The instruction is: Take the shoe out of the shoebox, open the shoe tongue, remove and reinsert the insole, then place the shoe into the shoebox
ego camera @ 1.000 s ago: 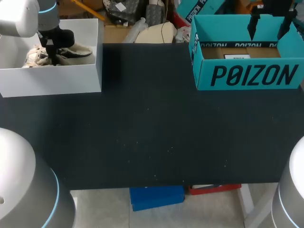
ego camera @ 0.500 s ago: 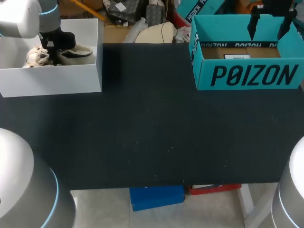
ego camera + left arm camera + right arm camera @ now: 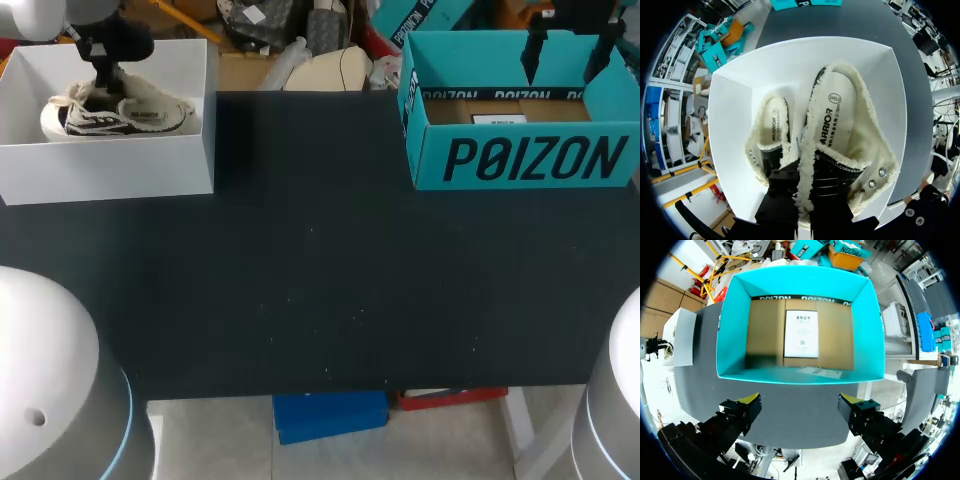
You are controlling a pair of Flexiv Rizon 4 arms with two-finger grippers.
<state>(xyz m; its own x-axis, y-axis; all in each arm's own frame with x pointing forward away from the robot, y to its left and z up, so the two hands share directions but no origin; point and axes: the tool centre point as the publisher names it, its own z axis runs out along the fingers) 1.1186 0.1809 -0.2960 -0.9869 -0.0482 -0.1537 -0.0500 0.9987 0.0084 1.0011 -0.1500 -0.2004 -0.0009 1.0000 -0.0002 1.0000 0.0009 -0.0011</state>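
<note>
At the upper left of the head view I see the white shoebox (image 3: pixel 110 165) on the dark surface (image 3: pixel 320 290) with the shoe (image 3: pixel 125 115) inside it. My left fingers (image 3: pixel 779 197) stand over it, pinched narrow on its fleecy edge, one finger on either side. At the upper right, my right fingers (image 3: pixel 748 404) hang spread wide above the open teal box (image 3: pixel 520 160).
</note>
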